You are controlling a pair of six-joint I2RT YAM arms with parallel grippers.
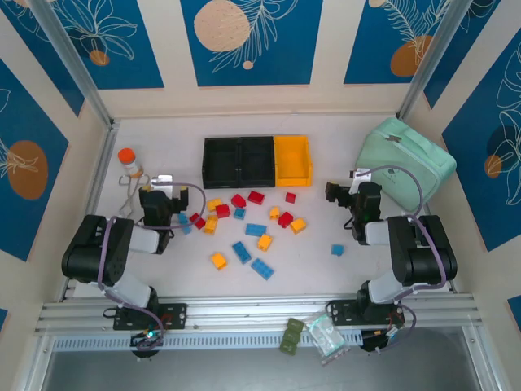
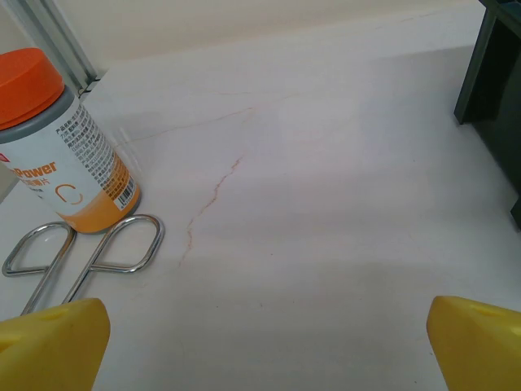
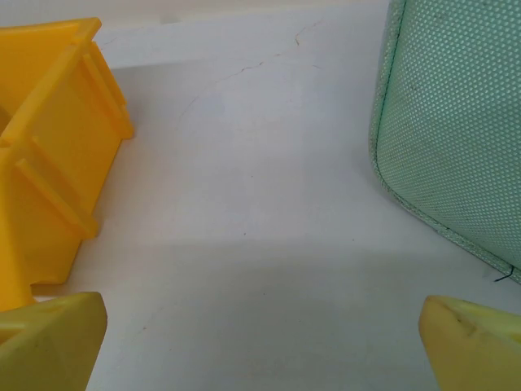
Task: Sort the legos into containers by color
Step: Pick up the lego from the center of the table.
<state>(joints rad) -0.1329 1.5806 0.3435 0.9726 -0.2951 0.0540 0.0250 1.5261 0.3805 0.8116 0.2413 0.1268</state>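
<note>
Several legos lie scattered on the white table (image 1: pixel 326 269), among them a red one (image 1: pixel 256 196), a yellow one (image 1: pixel 218 261) and a blue one (image 1: pixel 262 269). Behind them the containers stand in a row: two black bins (image 1: pixel 238 161) and a yellow bin (image 1: pixel 292 160). My left gripper (image 1: pixel 171 192) hovers at the left edge of the pile, open, with bare table between its yellow fingertips (image 2: pixel 49 346). My right gripper (image 1: pixel 352 191) is open too, between the yellow bin (image 3: pixel 49 155) and the green case, its fingertips (image 3: pixel 476 342) wide apart over bare table.
An orange-capped bottle (image 1: pixel 129 161) (image 2: pixel 57 142) and metal scissors (image 1: pixel 130 195) (image 2: pixel 89 257) sit at the far left. A mint-green zip case (image 1: pixel 404 163) (image 3: pixel 452 122) fills the back right. A black bin wall (image 2: pixel 492 90) stands to the right of the left gripper. Small packets (image 1: pixel 321 334) lie on the front rail.
</note>
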